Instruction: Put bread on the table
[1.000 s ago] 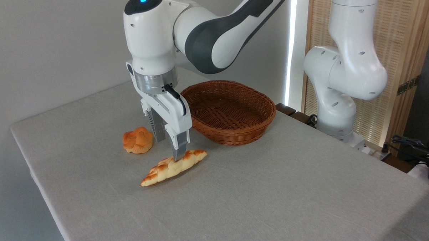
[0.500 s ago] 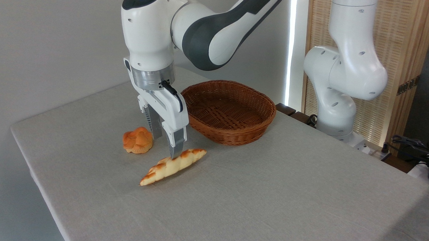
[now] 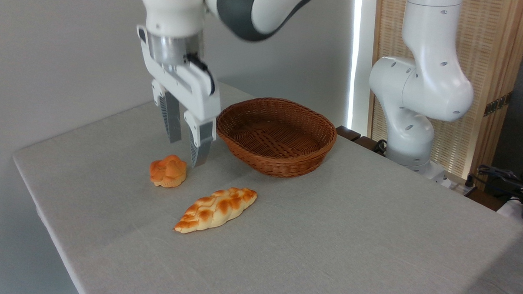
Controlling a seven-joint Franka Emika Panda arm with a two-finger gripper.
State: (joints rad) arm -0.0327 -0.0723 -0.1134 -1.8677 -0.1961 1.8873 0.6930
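Since the braided, golden-brown bread (image 3: 216, 209) is seen lying flat on the grey cloth-like table (image 3: 349, 237), apart from the woven wicker basket (image 3: 277, 136), with the gripper (image 3: 186, 151) held parted and empty above it, only a retreat is judged to be needed.

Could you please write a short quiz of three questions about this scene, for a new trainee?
1. True or false: the braided bread lies inside the basket.
2. What is the tool holding? A) the bread B) the round bun C) nothing
3. Fill in: the bread rests flat on the ___.

Key
1. False: it lies on the table, in front of the basket.
2. C: the fingers are apart, with nothing between them, above the bun.
3. table
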